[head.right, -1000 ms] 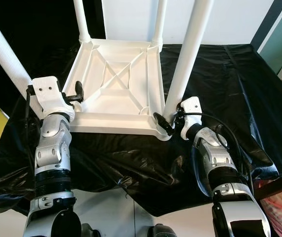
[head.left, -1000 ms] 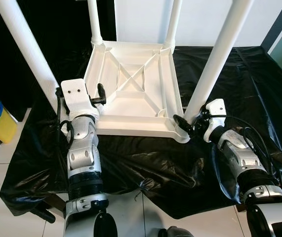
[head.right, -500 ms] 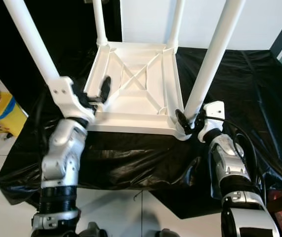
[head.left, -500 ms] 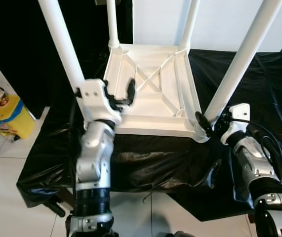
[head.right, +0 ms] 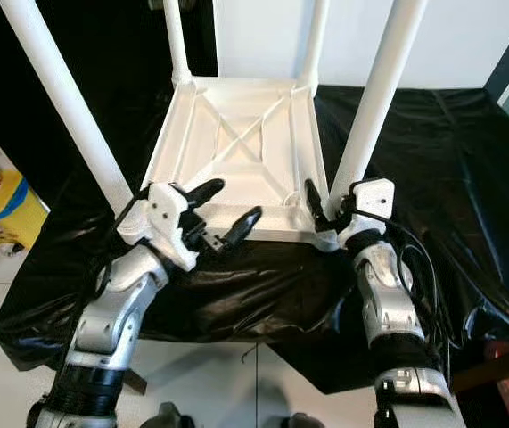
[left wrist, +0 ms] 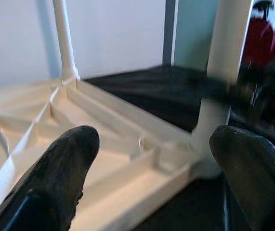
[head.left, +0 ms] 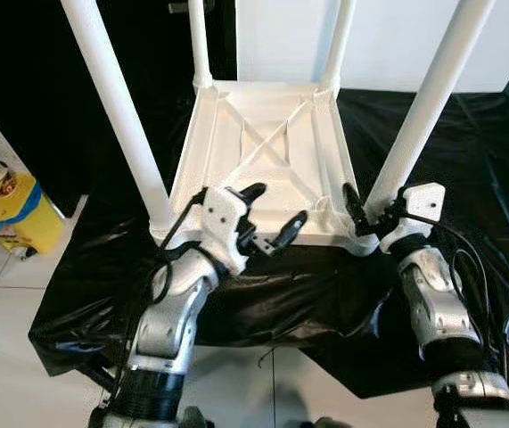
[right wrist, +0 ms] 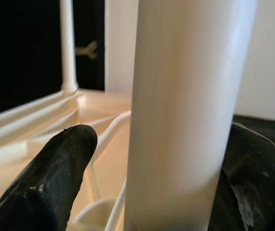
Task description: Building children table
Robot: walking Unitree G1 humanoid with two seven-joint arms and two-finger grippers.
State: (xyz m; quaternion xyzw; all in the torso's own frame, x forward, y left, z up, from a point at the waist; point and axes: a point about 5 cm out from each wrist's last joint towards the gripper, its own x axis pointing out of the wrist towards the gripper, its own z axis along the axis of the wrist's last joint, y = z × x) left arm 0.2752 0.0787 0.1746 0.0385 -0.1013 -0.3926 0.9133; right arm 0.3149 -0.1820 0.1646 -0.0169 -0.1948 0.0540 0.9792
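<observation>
A white children's table lies upside down on a black plastic sheet, its four legs pointing up. My left gripper hovers open just in front of the table's near edge, fingers spread wide and holding nothing. In the left wrist view its fingers frame the table's ribbed underside. My right gripper straddles the base of the near right leg. In the right wrist view the leg stands between the two fingers, with a small gap beside one finger.
The near left leg rises beside my left arm. A yellow container stands on the white tiled floor at the left. The black sheet spreads to the right of the table. A white wall is behind.
My left gripper has left the table's left edge and swung right to the front edge, fingers spread wider. My right gripper stays at the near right leg. The camera has shifted.
</observation>
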